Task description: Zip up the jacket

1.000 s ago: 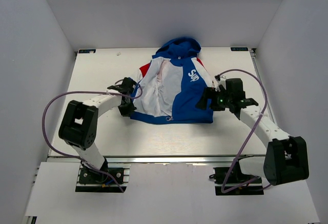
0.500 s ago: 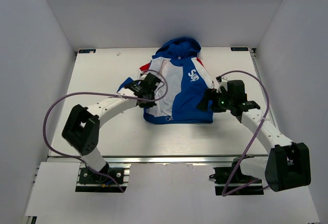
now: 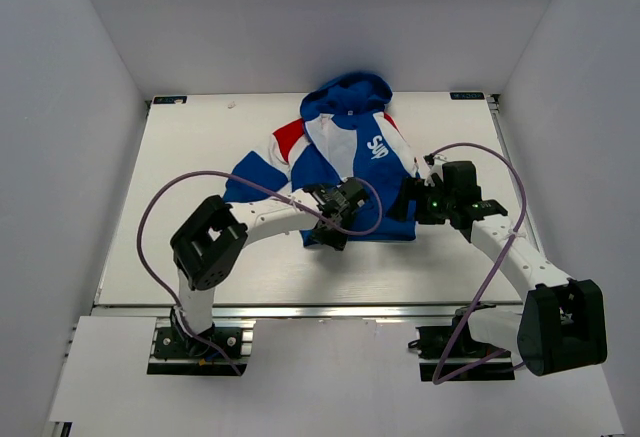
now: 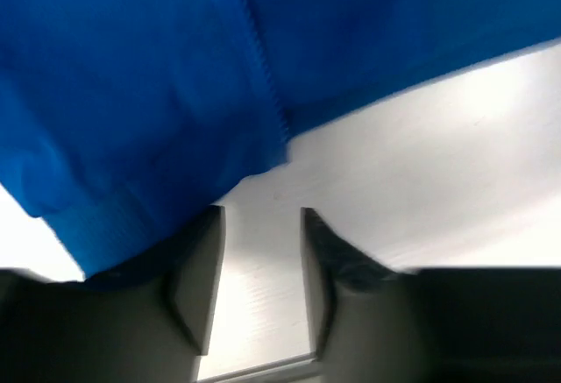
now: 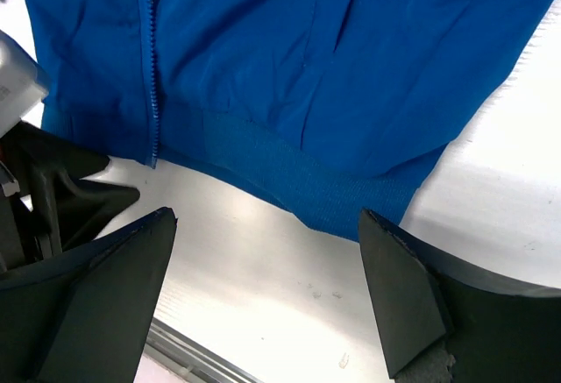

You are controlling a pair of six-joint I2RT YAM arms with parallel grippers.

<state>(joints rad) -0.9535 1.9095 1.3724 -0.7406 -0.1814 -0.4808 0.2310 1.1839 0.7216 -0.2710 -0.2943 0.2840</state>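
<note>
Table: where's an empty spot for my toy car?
Bare: the far-left of the table, between its left edge and the sleeve of the jacket; also the near strip below the hem, between the two arms. Crowded: the hem, where the left claw and right claw sit.

right tool [image 5: 265, 225] spread wide over jacket [image 5: 263, 67] hem

Top camera looks down from above and behind; both wrist cameras sit close over the jacket [image 5: 289, 76] hem.
</note>
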